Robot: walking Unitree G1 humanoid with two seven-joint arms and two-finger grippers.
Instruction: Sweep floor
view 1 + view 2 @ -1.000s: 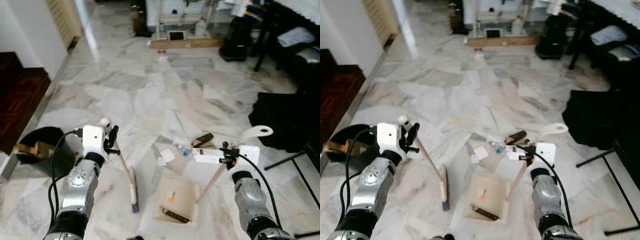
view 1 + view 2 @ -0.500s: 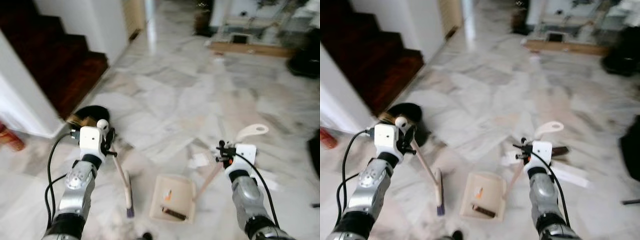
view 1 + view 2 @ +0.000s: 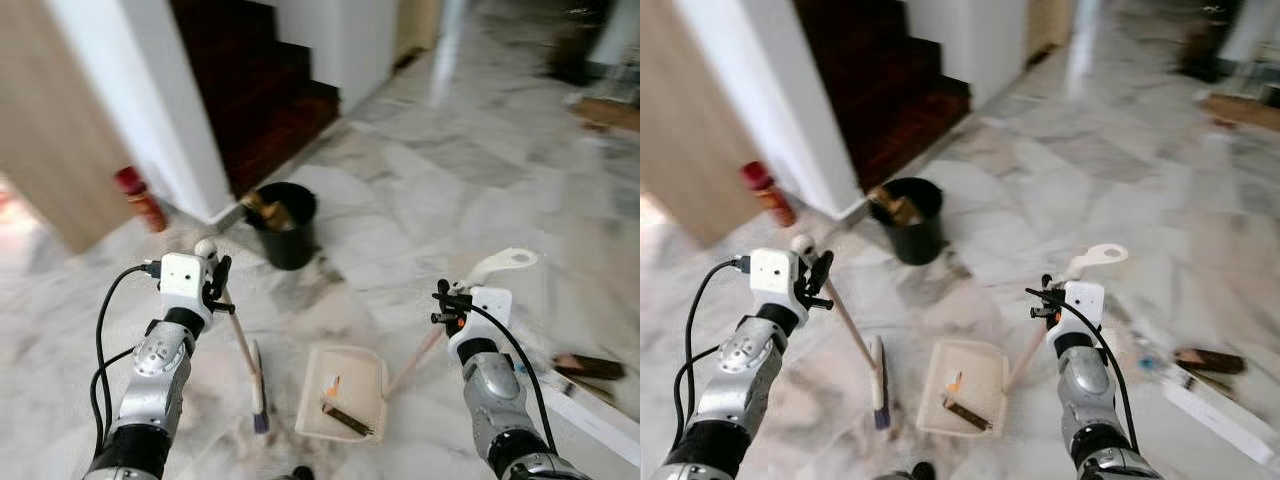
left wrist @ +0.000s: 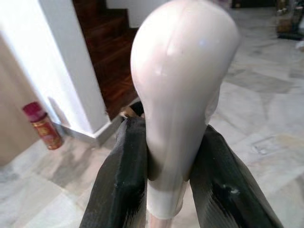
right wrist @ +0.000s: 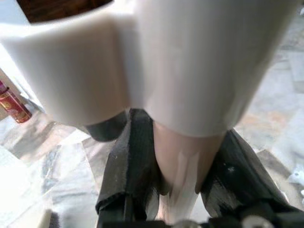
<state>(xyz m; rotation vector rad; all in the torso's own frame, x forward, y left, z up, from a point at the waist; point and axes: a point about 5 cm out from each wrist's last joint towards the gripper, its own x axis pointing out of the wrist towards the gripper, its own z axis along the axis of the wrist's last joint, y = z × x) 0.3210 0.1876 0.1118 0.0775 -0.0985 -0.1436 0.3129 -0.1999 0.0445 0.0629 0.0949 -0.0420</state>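
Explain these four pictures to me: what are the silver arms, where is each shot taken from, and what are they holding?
They belong to a walking humanoid robot on a sweeping job. The two wide pictures come from cameras in its head, looking down at a marble floor. The two close-ups come from cameras on its wrists, looking along the black fingers.

The left end effector grips the handle of a broom. The right end effector grips the long handle of a dustpan, whose tray sits on the floor with a few bits of litter in it.

Ahead stand a black bin, a red can by the wall, and dark wooden stairs.
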